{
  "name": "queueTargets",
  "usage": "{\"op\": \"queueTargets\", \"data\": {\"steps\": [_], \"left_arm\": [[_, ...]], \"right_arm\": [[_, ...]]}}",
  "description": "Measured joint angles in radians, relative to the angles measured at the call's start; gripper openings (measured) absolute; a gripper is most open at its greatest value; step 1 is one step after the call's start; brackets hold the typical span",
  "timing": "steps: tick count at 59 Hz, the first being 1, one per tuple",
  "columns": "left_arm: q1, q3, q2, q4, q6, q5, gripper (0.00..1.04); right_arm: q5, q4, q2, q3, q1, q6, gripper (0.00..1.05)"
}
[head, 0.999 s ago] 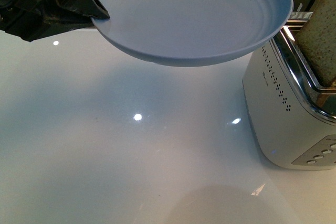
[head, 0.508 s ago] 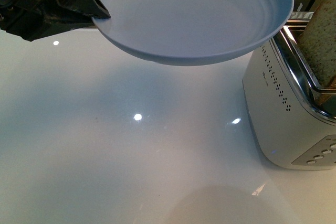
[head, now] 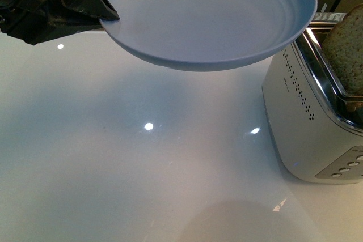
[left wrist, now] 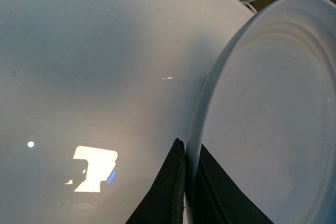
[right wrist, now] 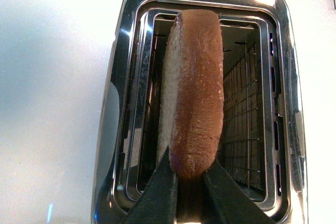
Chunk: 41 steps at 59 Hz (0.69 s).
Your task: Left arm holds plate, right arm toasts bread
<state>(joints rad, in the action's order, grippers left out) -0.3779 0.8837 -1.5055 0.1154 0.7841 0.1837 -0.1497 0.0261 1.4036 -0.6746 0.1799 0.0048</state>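
- Bread (head: 347, 49) sits lower in the toaster (head: 306, 111) slot than before, right gripper (right wrist: 189, 167) pinching its crust.
- Left gripper (head: 109, 16) stays clamped on the plate (head: 210, 21) rim, unmoved.

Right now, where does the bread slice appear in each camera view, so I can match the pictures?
Front view: the bread stands at the right edge, partly down in the toaster slot.
Left wrist view: not in it; the plate and table show.
Right wrist view: central, edge-on, pinched by the right tool in the slot.
Shared landmark: the toaster's chrome top, in front and right wrist views.
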Motion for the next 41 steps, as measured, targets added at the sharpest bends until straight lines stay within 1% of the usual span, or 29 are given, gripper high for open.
{"op": "queueTargets", "data": {"steps": [8,11,12,20,27,32,36,38,41], "left_arm": [[0.000,0.000,0.000,0.000,0.000,0.000,0.03],[0.000,0.000,0.000,0.000,0.000,0.000,0.03],[0.000,0.000,0.000,0.000,0.000,0.000,0.03],[0.000,0.000,-0.001,0.000,0.000,0.000,0.03],[0.000,0.000,-0.003,0.000,0.000,0.000,0.03],[-0.001,0.000,-0.003,0.000,0.000,0.001,0.03],[-0.001,0.000,-0.003,-0.002,0.000,0.002,0.03],[-0.001,0.000,-0.004,-0.002,0.000,0.002,0.03],[-0.001,0.000,-0.004,-0.002,0.000,0.002,0.03]], "right_arm": [[0.008,0.000,0.000,0.006,0.000,0.003,0.29],[0.009,0.000,0.000,0.009,0.000,0.004,0.34],[0.010,0.000,0.000,0.010,0.000,0.006,0.38],[0.016,0.000,-0.009,0.014,-0.003,0.017,0.55],[0.019,0.001,-0.039,0.018,-0.010,0.035,0.73],[0.024,0.003,-0.068,0.021,-0.017,0.047,0.83],[0.012,0.014,-0.111,0.033,-0.024,0.049,0.93],[0.012,0.014,-0.137,0.039,-0.028,0.052,0.97],[0.011,0.014,-0.175,0.048,-0.034,0.053,0.97]]}}
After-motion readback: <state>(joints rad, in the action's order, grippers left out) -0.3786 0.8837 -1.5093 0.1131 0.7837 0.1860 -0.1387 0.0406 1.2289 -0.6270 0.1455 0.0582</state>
